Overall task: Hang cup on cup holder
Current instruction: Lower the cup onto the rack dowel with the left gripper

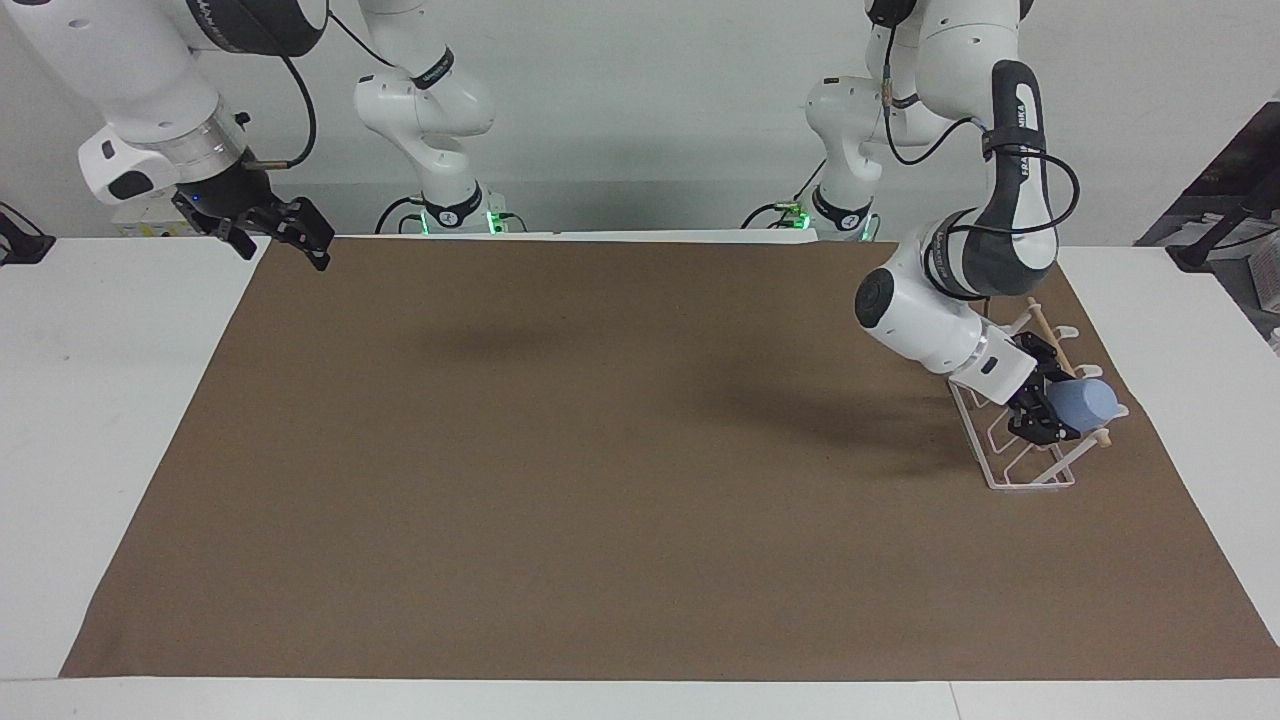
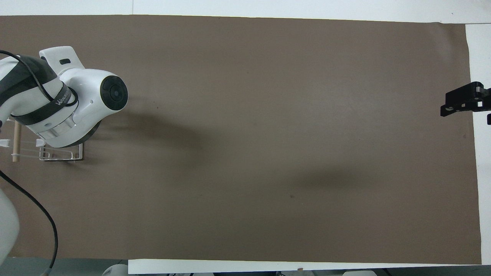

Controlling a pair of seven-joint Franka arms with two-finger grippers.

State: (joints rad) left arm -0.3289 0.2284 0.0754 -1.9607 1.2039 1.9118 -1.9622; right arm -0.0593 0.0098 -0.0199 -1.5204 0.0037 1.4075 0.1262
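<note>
The light-blue cup [image 1: 1083, 405] lies tilted on its side over the white wire cup holder [image 1: 1022, 468], close to the wooden rod [image 1: 1050, 338] at its top. My left gripper [image 1: 1052, 407] is shut on the cup, down among the prongs. Whether the cup sits on a prong I cannot tell. In the overhead view my left arm hides the cup and gripper, and only the cup holder's base [image 2: 61, 155] and rod [image 2: 16, 140] show. My right gripper [image 1: 290, 232] waits open and raised over the mat's edge at the right arm's end; its tip [image 2: 462, 102] shows from above.
A brown mat [image 1: 600, 450] covers most of the white table [image 1: 100, 400]. The cup holder stands on the mat near its edge at the left arm's end.
</note>
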